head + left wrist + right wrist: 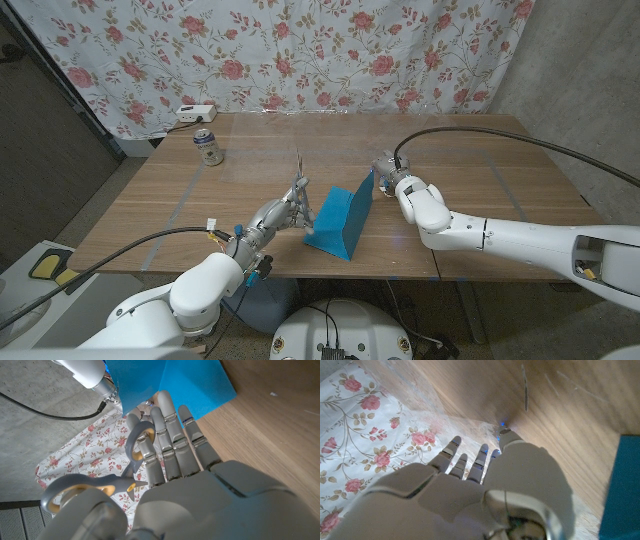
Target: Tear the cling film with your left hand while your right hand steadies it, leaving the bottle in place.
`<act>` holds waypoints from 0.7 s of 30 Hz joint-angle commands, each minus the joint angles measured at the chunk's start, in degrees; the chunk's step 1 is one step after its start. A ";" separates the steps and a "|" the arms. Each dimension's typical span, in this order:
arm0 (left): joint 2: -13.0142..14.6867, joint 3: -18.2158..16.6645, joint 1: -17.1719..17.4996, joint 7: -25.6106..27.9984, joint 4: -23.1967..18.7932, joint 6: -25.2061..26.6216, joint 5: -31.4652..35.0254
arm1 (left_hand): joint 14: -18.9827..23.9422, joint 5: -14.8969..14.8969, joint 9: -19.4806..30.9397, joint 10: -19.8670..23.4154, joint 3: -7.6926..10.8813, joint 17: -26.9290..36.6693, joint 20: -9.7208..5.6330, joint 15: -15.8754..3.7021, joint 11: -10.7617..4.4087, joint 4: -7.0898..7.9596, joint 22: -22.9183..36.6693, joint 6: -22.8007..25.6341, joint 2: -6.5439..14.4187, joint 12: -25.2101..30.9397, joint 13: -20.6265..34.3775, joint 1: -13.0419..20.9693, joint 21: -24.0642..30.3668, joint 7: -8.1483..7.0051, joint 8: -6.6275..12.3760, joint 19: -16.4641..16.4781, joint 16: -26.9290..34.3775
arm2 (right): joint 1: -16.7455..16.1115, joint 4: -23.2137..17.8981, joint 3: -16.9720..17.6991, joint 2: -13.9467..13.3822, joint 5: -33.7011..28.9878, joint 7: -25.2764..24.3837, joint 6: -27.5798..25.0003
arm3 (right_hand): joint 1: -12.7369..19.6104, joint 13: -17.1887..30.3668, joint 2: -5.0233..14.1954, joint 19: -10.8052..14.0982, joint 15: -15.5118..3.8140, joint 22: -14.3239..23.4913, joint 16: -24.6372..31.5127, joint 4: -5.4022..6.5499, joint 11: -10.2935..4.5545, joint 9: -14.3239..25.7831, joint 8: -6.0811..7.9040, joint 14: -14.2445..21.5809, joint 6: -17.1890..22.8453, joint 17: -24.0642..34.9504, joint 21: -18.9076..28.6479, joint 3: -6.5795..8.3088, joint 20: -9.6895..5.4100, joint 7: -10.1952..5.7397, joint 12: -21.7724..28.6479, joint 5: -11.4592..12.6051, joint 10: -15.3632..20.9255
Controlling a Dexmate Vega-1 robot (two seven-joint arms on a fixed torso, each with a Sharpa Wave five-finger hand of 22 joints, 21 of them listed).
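A blue folded sheet (340,222) stands upright on the wooden table (470,170), near its front edge. My left hand (272,216) grips grey scissors (298,180) just left of the sheet, blades pointing up and away. Their yellow-lined handles (136,447) lie against my left hand (190,485), with the blue sheet (170,385) right beyond the fingertips. My right hand (388,172) hovers at the sheet's upper right corner. Its fingers (465,462) reach out over clear film on the wood with nothing between them. A hazy whitish sheen (420,405) covers the wood there; it is the film.
A metal can (208,147) stands at the back left of the table. A white power strip (195,113) lies behind it by the floral curtain (300,50). Tape marks (510,190) cross the wood on both sides. Wood lies right of the sheet.
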 commanded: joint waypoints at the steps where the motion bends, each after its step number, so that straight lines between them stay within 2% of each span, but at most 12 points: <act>1: -0.14 0.42 -0.58 -0.33 0.31 -0.04 0.05 | 0.53 0.30 0.16 2.66 -18.08 0.14 -0.25 0.08 -2.17 8.21 0.17 1.82 -0.46 0.48 0.16 0.37 -0.10 5.23 -0.09 0.49 0.42 | -1.15 0.59 0.90 0.11 2.08 -1.39 0.73 | -1.80 0.35 -0.52 1.98 -4.71 0.35 1.38 -0.25 -0.95 0.02 0.62 3.76 2.16 0.10 0.92 0.03 0.23 -0.18 1.92 -0.34 6.20; 4: -0.07 0.53 -0.77 -0.46 0.33 0.05 0.04 | 0.57 0.30 0.11 2.59 -18.08 0.15 -0.22 -0.07 -2.22 8.22 0.17 1.85 -0.46 0.51 0.29 0.40 -0.15 5.32 -0.17 0.46 0.45 | -2.32 0.66 2.05 0.13 3.08 -3.88 0.84 | -2.14 0.73 -0.38 3.33 -5.43 0.35 2.02 -0.64 -1.39 0.06 1.30 5.89 4.91 -0.06 1.39 0.17 0.06 -0.71 3.12 -0.44 9.82; 5: -0.03 0.47 -0.79 -0.65 0.34 0.05 -0.17 | 0.61 0.30 0.17 2.61 -18.08 0.14 -0.27 -0.04 -2.24 8.23 0.17 1.86 -0.46 0.49 0.26 0.40 -0.14 5.28 -0.15 0.49 0.47 | -2.41 0.72 2.21 0.20 3.39 -3.92 0.85 | -2.44 0.96 -0.30 4.37 -6.02 0.35 2.55 -0.74 -1.96 0.07 1.37 7.45 5.76 -0.12 1.73 0.14 0.08 -0.58 3.83 -0.56 11.74; 6: -0.07 0.47 -0.79 -0.63 0.36 0.01 -0.22 | 0.55 0.30 0.23 2.64 -18.08 0.19 -0.25 -0.06 -2.35 8.23 0.18 1.82 -0.45 0.50 0.25 0.41 -0.14 5.24 -0.13 0.53 0.48 | -2.62 0.85 2.38 0.24 3.53 -4.49 0.94 | -2.66 1.09 -0.09 4.71 -6.29 0.36 2.87 -0.67 -2.27 0.08 1.44 8.24 6.28 -0.10 1.83 0.09 0.02 -0.54 4.00 -0.64 12.18; 11: 0.03 0.48 -0.85 -0.71 0.38 0.03 -0.27 | 0.63 0.30 0.17 2.60 -18.08 0.17 -0.24 -0.08 -2.42 8.25 0.18 1.96 -0.45 0.43 0.24 0.44 -0.17 5.01 -0.18 0.55 0.52 | -3.97 1.46 3.37 0.58 4.16 -8.00 1.13 | -3.19 2.54 1.70 6.60 -8.70 0.46 4.28 -0.60 -2.87 0.21 1.16 11.97 8.34 0.14 2.42 -0.02 -0.08 -1.06 6.95 -0.98 16.76; 15: 0.00 0.57 -0.91 -0.63 0.41 -0.05 -0.19 | 0.47 0.30 0.18 2.52 -18.07 0.31 -0.25 -0.09 -2.36 8.27 0.19 1.94 -0.43 0.44 0.34 0.46 -0.18 5.26 -0.24 0.60 0.55 | -5.07 1.95 4.43 0.91 5.23 -10.77 1.70 | -2.91 4.51 2.88 8.54 -10.19 0.53 5.36 -1.02 -3.00 0.35 0.92 15.09 10.97 0.63 3.05 -0.04 -0.59 -1.14 10.60 -0.94 20.85; 16: -0.02 0.55 -0.90 -0.71 0.45 -0.15 -0.29 | 0.45 0.30 0.28 2.65 -18.07 0.26 -0.24 -0.11 -2.31 8.28 0.19 1.92 -0.42 0.47 0.32 0.46 -0.22 5.10 -0.20 0.55 0.52 | -5.34 2.12 4.64 0.97 5.34 -11.67 1.93 | -2.61 5.46 3.05 9.56 -10.39 0.55 5.90 -1.27 -3.02 0.41 0.92 16.50 12.30 0.94 3.40 -0.07 -0.71 -0.98 12.40 -0.90 22.86; 18: -0.09 0.61 -0.89 -0.55 0.47 -0.21 -0.18 | 0.45 0.31 0.23 2.67 -18.07 0.31 -0.25 -0.01 -2.35 8.29 0.19 1.96 -0.41 0.43 0.27 0.47 -0.23 5.10 -0.24 0.56 0.55 | -5.60 2.09 4.87 1.11 5.59 -12.10 1.71 | -2.35 6.98 3.25 10.98 -10.58 0.60 6.94 -1.41 -3.01 0.50 0.72 18.75 13.70 1.60 3.93 -0.30 -0.35 -0.87 14.76 -0.86 24.79; 19: -0.09 0.54 -0.85 -0.65 0.51 -0.28 -0.34 | 0.53 0.31 0.18 2.58 -18.07 0.24 -0.27 -0.08 -2.44 8.30 0.20 1.98 -0.40 0.40 0.29 0.47 -0.24 5.09 -0.29 0.57 0.54 | -5.72 2.05 5.04 1.06 5.83 -12.43 1.95 | -2.01 8.10 3.55 11.49 -10.68 0.64 7.89 -1.48 -3.08 0.58 0.56 20.56 14.44 2.23 4.13 -0.29 0.08 -1.43 16.21 -0.79 25.60; 21: -0.07 0.54 -0.82 -0.61 0.55 -0.29 -0.32 | 0.59 0.31 0.27 2.79 -18.07 0.16 -0.25 0.01 -2.31 8.32 0.20 1.96 -0.38 0.40 0.18 0.48 -0.25 5.06 -0.28 0.59 0.53 | -5.83 2.01 5.25 0.99 6.17 -12.71 2.17 | -1.48 9.88 3.70 12.04 -10.79 0.70 8.94 -1.62 -2.99 0.71 0.16 22.09 14.83 3.26 4.37 -0.35 0.76 -1.47 17.85 -0.72 25.31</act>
